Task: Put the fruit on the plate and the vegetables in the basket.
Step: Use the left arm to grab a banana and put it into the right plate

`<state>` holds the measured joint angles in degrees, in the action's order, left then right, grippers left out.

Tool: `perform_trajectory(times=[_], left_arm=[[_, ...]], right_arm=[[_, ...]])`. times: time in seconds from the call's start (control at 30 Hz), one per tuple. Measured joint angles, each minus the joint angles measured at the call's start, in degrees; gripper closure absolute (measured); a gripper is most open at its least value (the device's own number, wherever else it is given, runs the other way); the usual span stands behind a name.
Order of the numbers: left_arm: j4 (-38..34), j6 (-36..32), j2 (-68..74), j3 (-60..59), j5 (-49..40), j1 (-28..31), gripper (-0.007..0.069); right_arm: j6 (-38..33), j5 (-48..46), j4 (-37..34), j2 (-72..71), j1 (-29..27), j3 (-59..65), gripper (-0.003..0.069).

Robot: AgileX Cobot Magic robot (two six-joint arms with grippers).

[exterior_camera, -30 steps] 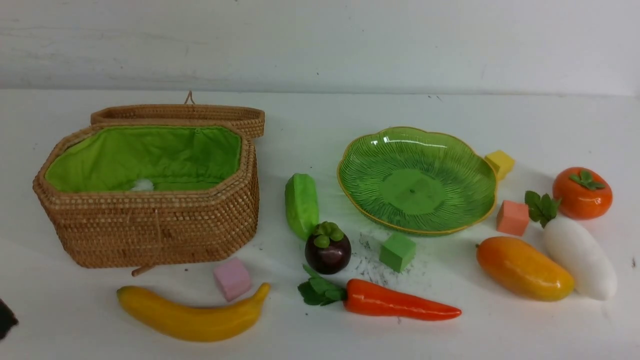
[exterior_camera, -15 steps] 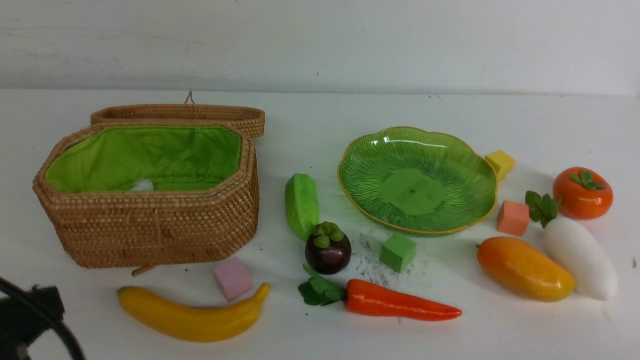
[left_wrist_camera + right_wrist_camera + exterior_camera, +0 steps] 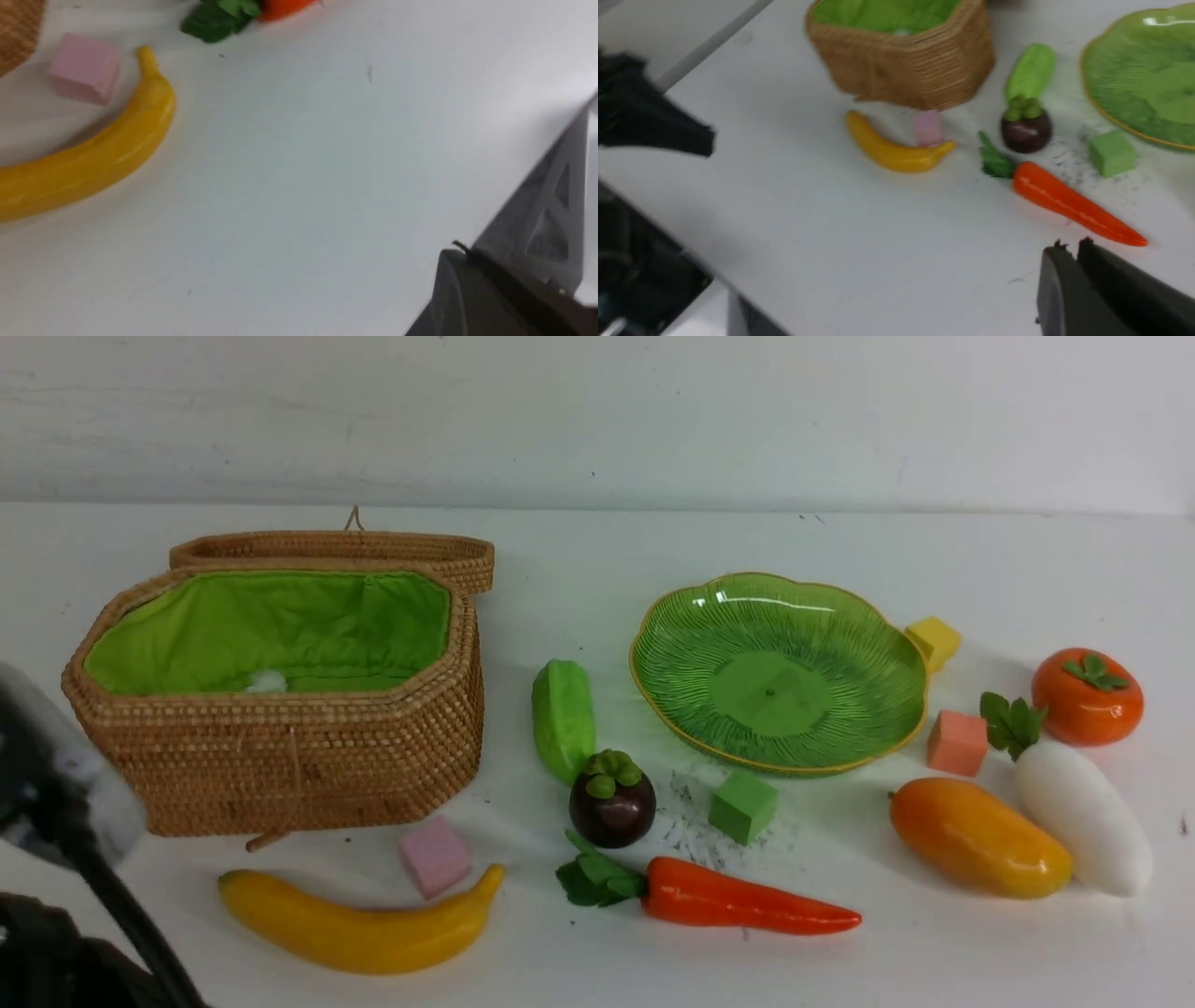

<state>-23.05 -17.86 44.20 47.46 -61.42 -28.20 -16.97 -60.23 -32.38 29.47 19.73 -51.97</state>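
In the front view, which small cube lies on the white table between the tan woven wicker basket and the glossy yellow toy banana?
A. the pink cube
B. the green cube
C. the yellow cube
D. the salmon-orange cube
A: the small pink cube lies in front of the tan woven wicker basket and just behind the stem end of the glossy yellow toy banana.

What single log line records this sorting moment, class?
shallow green glass plate: empty | tan woven wicker basket: lid open | yellow toy banana, orange toy carrot: on table | left arm: left of banana
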Motion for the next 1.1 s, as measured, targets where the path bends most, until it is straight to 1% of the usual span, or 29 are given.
perform_trajectory(times=[0.07,0.1,0.17,0.23,0.33,0.43,0.5,0.57,0.63,0.67,0.7,0.73,0.77,0.8,0.83,0.9,0.93,0.97,1.0,1.03,1.07,1.1], left_arm=[[2.9,-0.7,1.4,1.4,-1.3,-3.2,0.0638],[6.7,-2.0,3.3,2.6,-2.0,-6.8,0.0638],[10.0,-2.9,5.4,3.2,-2.0,-9.2,0.0638],[13.1,-3.4,7.6,3.5,-1.4,-10.3,0.0638],[16.3,-4.1,11.8,3.5,-0.1,-10.4,0.0638],[16.2,-6.4,16.8,3.5,1.6,-8.0,0.0638],[14.3,-9.5,19.6,3.9,2.5,-4.7,0.0638],[12.4,-13.4,21.9,4.2,5.0,-0.3,0.0638],[11.2,-19.2,24.1,4.2,8.6,3.1,0.0638],[10.7,-22.2,25.2,4.2,10.3,4.2,0.0638],[10.6,-23.5,25.7,4.2,10.9,4.6,0.0638],[10.2,-28.7,28.0,4.4,13.3,5.4,0.0633],[10.2,-31.2,29.5,4.4,14.3,5.6,0.0622],[10.2,-31.2,29.8,4.4,14.5,5.6,0.0619],[10.4,-33.3,31.5,4.4,15.2,5.6,0.0597],[11.5,-36.6,35.9,4.4,16.7,5.6,0.0504],[12.1,-36.9,37.2,4.4,17.1,5.6,0.0465],[13.1,-37.3,38.9,4.4,17.7,5.6,0.041],[13.5,-37.4,39.8,4.4,18.1,5.6,0.0375],[14.8,-37.7,41.3,4.4,18.7,5.6,0.0316],[16.2,-37.7,43.2,4.4,19.5,5.6,0.0238],[16.8,-37.8,44.5,4.4,20.1,5.6,0.0187]], right_arm=[[0.0,-2.9,0.6,1.3,2.7,-2.6,0.0605],[0.0,-6.8,1.2,2.5,5.7,-5.4,0.0604],[-0.1,-10.0,1.3,2.9,8.0,-8.3,0.0605],[-0.4,-11.8,1.4,2.6,9.8,-10.9,0.0603],[-0.5,-12.3,3.0,1.3,10.7,-13.2,0.0598],[-0.5,-12.3,5.6,-0.2,10.7,-14.1,0.0594],[-0.4,-12.3,7.5,-0.7,10.8,-14.1,0.0592],[0.1,-12.3,8.7,-0.9,10.8,-14.2,0.0588],[0.4,-12.3,9.5,-0.9,10.8,-14.3,0.0585],[0.4,-12.3,9.8,-0.9,10.8,-14.3,0.0584],[0.4,-12.3,9.8,-0.9,10.8,-14.3,0.0584],[0.4,-12.3,10.2,-0.9,10.8,-14.3,0.0583],[0.4,-12.3,10.6,-0.9,10.8,-14.3,0.0582],[0.4,-12.3,10.7,-0.9,10.8,-14.3,0.0582],[0.4,-12.3,11.0,-0.9,10.8,-14.3,0.058],[0.4,-12.3,11.4,-0.9,10.8,-14.3,0.0576],[0.4,-12.3,11.4,-0.9,10.8,-14.3,0.0575],[0.4,-12.3,11.4,-0.9,10.8,-14.3,0.0573],[0.4,-12.3,11.4,-0.9,10.8,-14.2,0.0572],[0.4,-12.3,11.3,-0.9,10.8,-13.7,0.0571],[0.4,-12.3,11.3,-0.9,10.8,-13.2,0.0569],[0.4,-12.3,11.3,-0.9,10.8,-12.7,0.0568]])
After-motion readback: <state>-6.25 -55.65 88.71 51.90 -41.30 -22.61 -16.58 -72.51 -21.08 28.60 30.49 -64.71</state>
